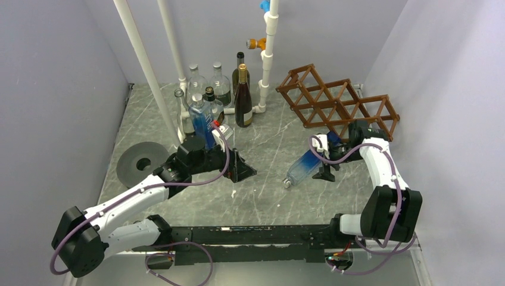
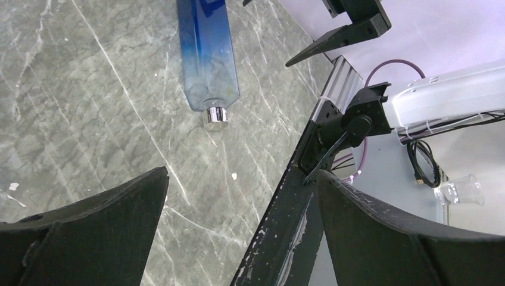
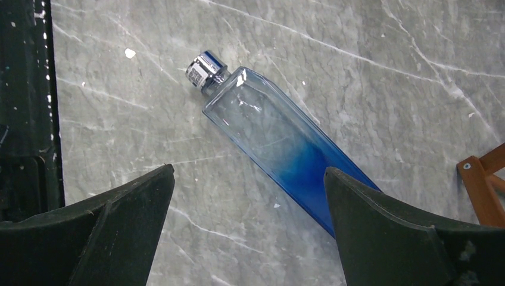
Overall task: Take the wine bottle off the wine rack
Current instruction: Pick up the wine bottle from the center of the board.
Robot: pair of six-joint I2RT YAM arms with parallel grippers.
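The blue-tinted clear glass wine bottle [image 1: 302, 168] lies flat on the grey marble table [image 1: 262, 134], just near of the brown wooden lattice wine rack [image 1: 339, 101]; the right gripper [image 1: 324, 159] and left gripper [image 1: 239, 165] both gape empty, so the task does not look done yet

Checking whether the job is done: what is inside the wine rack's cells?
In the wine rack, no bottle shows in the visible cells. The right arm covers its near end. A blue bottle lies on the table in front.
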